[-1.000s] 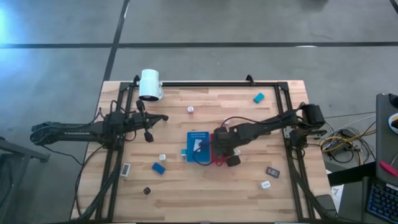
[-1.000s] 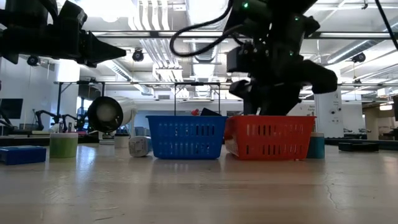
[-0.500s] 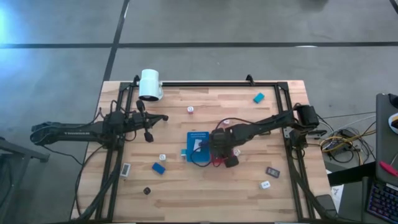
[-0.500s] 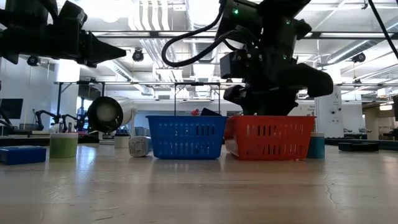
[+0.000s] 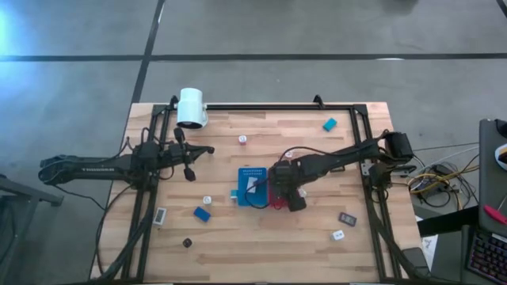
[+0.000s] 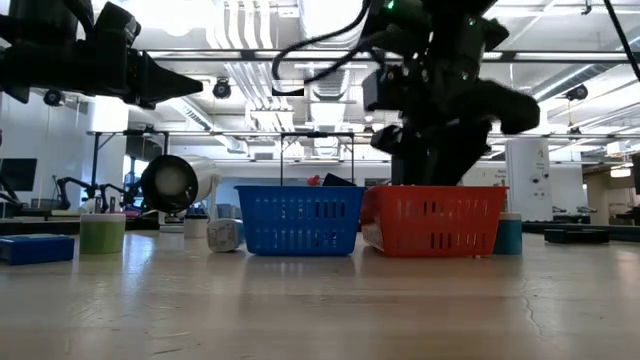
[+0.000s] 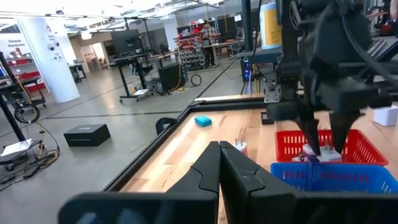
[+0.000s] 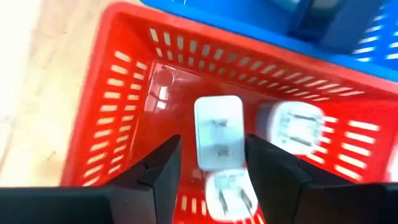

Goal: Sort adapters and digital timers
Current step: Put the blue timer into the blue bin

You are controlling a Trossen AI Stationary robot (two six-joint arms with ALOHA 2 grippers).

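Observation:
My right gripper (image 8: 214, 149) hangs open over the red basket (image 8: 118, 93), fingers pointing down, as the left wrist view also shows (image 7: 323, 134). Below and between the fingers a white adapter (image 8: 217, 127) lies in the basket among other white adapters (image 8: 298, 130), untouched as far as I can see. More adapters (image 5: 242, 139) (image 5: 338, 234) and timers, teal (image 5: 329, 123), blue (image 5: 202, 214), white (image 5: 161, 214) and dark grey (image 5: 348, 218), lie flat on the table. My left gripper (image 7: 219, 149) waits shut above the table's left part (image 5: 190, 170).
The blue basket (image 5: 252, 180) stands against the red one's left side and holds a timer. A big white cylinder (image 5: 191, 107) lies at the far left corner. A black frame (image 5: 261, 106) runs round the table. Bare wood lies along the near edge.
My right gripper has stayed over the red basket, dipping a little toward it and the blue basket half a second ago, then rising back. My left arm has kept still.

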